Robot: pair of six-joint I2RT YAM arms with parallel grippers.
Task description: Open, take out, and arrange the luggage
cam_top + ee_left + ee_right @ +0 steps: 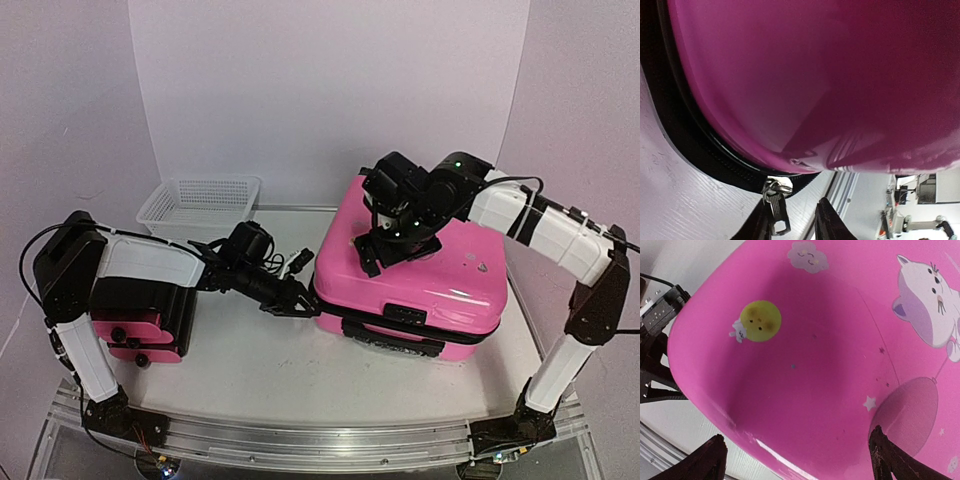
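The luggage (pixel 415 275), a glossy pink hard-shell case with black zipper trim, lies flat at the table's centre right. My left gripper (pixel 298 298) is at its left edge, level with the zipper. In the left wrist view the metal zipper pull (pixel 776 210) hangs from the black zipper band (pixel 705 155) against the inner face of the left finger, while the other finger stands apart from it, so my left gripper (pixel 792 226) is only partly open. My right gripper (pixel 388 248) is spread wide over the lid. The right wrist view shows its gap (pixel 800 460) above the pink shell (pixel 815 390) with cartoon stickers.
A white mesh basket (pixel 200 203) stands at the back left. A smaller pink and black object (pixel 135 335) sits under my left arm at the near left. An aluminium rail (pixel 300 440) runs along the table's front edge. White walls close in the back and sides.
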